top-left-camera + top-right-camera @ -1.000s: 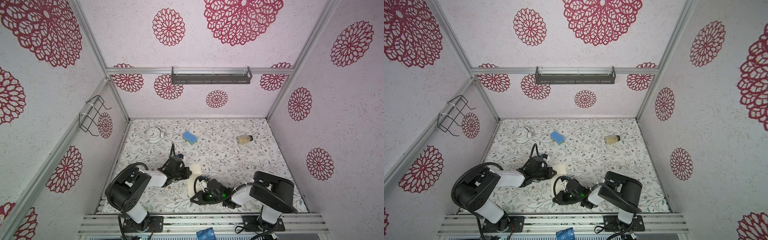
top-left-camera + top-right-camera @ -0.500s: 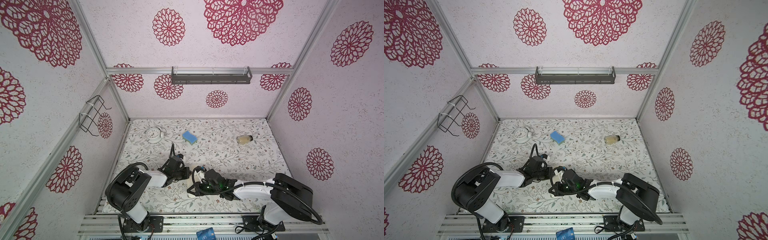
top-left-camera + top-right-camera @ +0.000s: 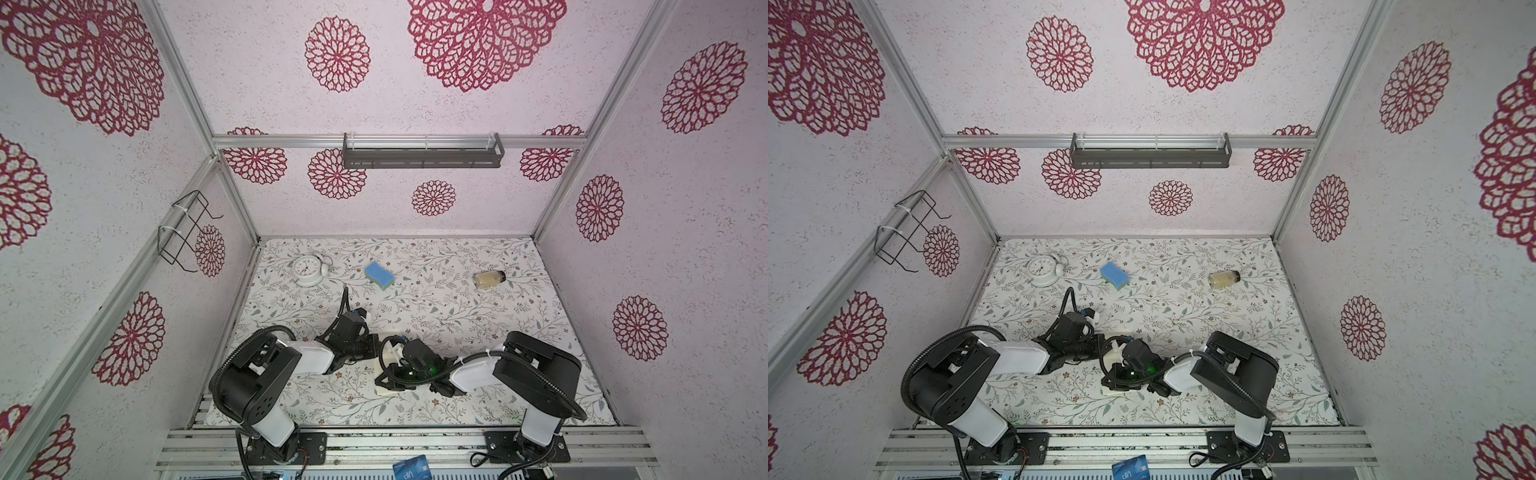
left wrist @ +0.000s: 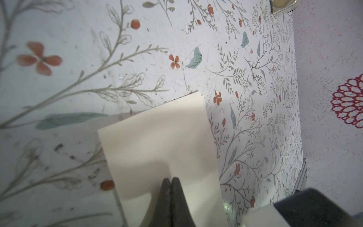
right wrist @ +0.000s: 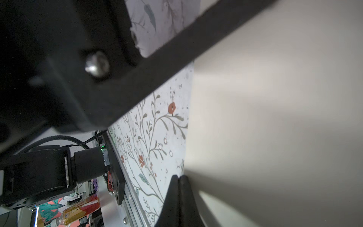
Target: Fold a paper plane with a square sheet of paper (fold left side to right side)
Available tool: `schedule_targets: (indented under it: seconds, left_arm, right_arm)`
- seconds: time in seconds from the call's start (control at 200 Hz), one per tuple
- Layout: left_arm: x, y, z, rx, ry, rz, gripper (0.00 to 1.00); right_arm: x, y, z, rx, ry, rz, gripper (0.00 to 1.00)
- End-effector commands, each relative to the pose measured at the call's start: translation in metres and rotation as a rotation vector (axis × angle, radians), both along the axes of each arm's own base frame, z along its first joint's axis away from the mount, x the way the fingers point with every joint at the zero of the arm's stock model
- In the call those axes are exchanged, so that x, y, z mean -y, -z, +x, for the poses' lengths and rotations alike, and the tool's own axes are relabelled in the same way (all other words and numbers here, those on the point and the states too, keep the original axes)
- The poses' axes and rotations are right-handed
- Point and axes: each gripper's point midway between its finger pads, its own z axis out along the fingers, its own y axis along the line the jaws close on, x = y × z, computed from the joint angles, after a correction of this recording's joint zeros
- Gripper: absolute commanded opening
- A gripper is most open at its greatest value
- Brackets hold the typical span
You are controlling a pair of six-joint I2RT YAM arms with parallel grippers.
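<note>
Holding both pairs together, I rest my left fingers [image 4: 170, 184] tip-down on the paper [image 4: 157, 137], with nothing clamped between them. My right fingers [image 5: 178, 182] are pressed together too, tips at the paper's edge. The paper lies on the surface [image 3: 457, 316], front middle, mostly hidden in both top views. It looks doubled over, though blur hides the layers.
</note>
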Motion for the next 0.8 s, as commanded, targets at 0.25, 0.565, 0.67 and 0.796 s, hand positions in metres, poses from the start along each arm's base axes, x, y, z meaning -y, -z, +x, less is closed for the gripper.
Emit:
schedule_targets:
  seconds: [0.25, 0.565, 0.67, 0.796]
  left_arm:
    - [-0.002, -0.024, -0.024, 0.008, 0.044, -0.047, 0.00]
    - [-0.006, 0.003, -0.041, -0.040, 0.036, -0.045, 0.00]
    - [-0.007, 0.011, -0.040, -0.051, 0.028, -0.027, 0.00]
    - [-0.014, 0.018, -0.035, -0.057, -0.002, 0.003, 0.00]
  right_arm:
    - [0.016, 0.019, -0.003, -0.039, 0.048, -0.021, 0.00]
    - [0.016, 0.023, -0.005, -0.048, 0.050, -0.018, 0.00]
    - [0.017, 0.024, -0.005, -0.054, 0.052, -0.018, 0.00]
    - [0.018, 0.025, -0.006, -0.058, 0.056, -0.017, 0.00]
